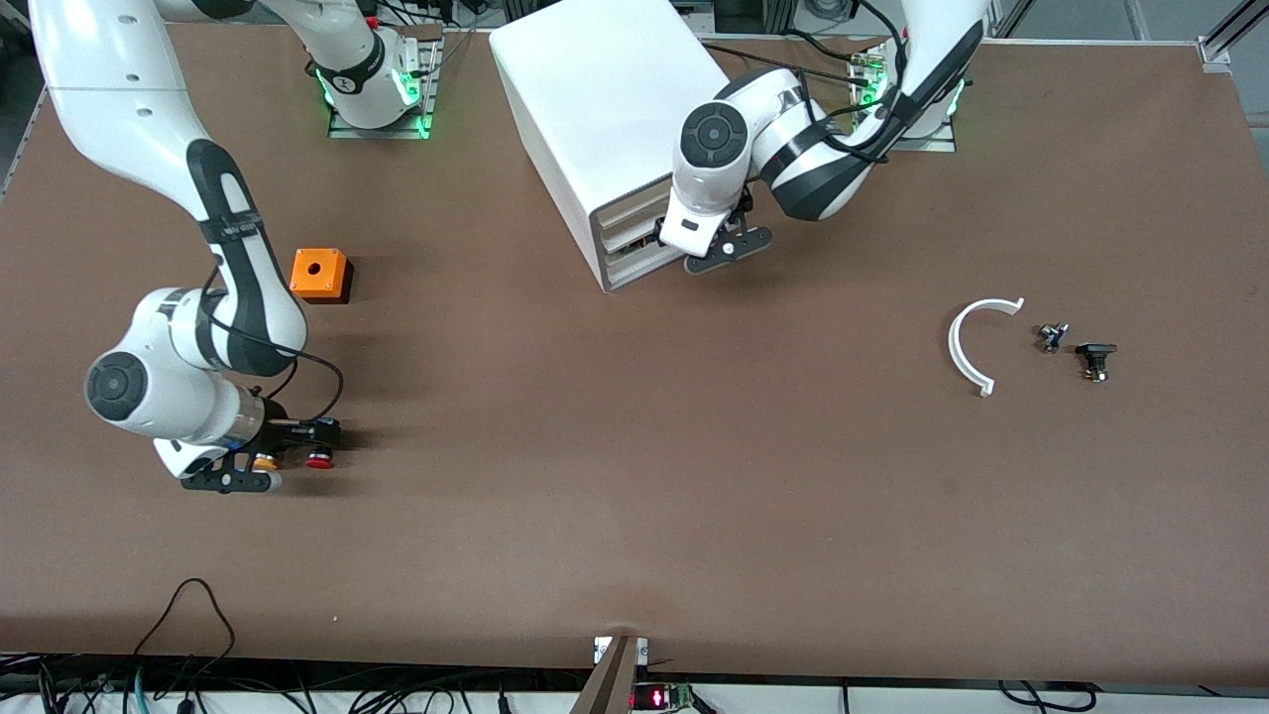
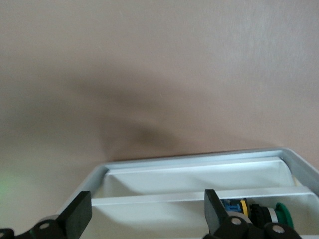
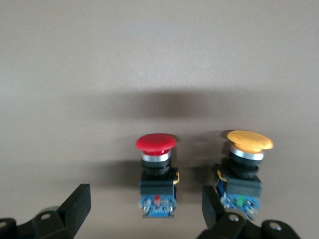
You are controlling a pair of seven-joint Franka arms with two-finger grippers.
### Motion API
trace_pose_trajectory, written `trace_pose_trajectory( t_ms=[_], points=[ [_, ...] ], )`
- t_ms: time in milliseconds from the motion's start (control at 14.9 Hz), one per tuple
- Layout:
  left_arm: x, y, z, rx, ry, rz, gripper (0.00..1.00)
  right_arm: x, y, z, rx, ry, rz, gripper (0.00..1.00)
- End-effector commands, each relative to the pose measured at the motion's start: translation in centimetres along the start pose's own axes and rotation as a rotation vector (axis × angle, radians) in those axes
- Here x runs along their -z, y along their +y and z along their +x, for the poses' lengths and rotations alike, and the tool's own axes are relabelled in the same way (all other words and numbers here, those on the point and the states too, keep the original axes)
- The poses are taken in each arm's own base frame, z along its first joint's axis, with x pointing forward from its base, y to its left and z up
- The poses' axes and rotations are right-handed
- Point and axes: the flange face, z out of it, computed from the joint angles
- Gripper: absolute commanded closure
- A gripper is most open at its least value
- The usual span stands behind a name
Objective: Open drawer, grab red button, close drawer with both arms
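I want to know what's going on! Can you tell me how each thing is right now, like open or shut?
drawer: pulled open, parts inside.
red button: lying on the table, not held.
orange button: lying beside it.
right gripper: fingers open above the red button.
left gripper: fingers open over the drawer.

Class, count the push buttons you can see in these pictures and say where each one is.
3. The red button and the orange-capped button lie on the table under the right gripper; a green-capped one lies in the open drawer. More may be hidden.
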Motion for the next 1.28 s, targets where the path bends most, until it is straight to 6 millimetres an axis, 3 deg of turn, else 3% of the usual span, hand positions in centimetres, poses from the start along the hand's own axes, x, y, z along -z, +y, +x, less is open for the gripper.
trace_pose_trajectory(
  t_ms=[0,269,538,672,806,1075,1209],
  points=[
    [4.0,-1.5,3.6,-0.043,-0.016,0.017,0.01,5.8,-0.4,-0.9,0.025,0.001,0.008,0.0],
    [8.0,-4.6,8.1,-0.124,-0.042,0.039,0.01,12.2,-0.3,-2.1,0.053,0.007,-0.02,0.0],
    [13.3,-8.9,12.5,-0.2,-0.026,0.021,0.01,18.4,-0.2,-4.3,0.043,-0.009,-0.017,0.0],
    [15.7,-11.2,13.7,-0.217,0.015,0.009,0.01,21.4,-0.3,-5.5,0.036,-0.012,-0.014,0.0],
    [19.4,-13.9,14.2,-0.308,0.065,0.012,0.01,24.2,0.0,-6.5,0.004,0.01,-0.012,0.0],
    [23.5,-19.2,16.7,-0.459,0.061,0.021,0.01,29.5,-0.2,-8.6,-0.051,-0.049,-0.048,0.0],
    [25.9,-23.1,17.5,-0.518,0.116,0.037,0.01,32.1,-0.9,-9.2,-0.029,-0.065,-0.107,0.0]
  ],
)
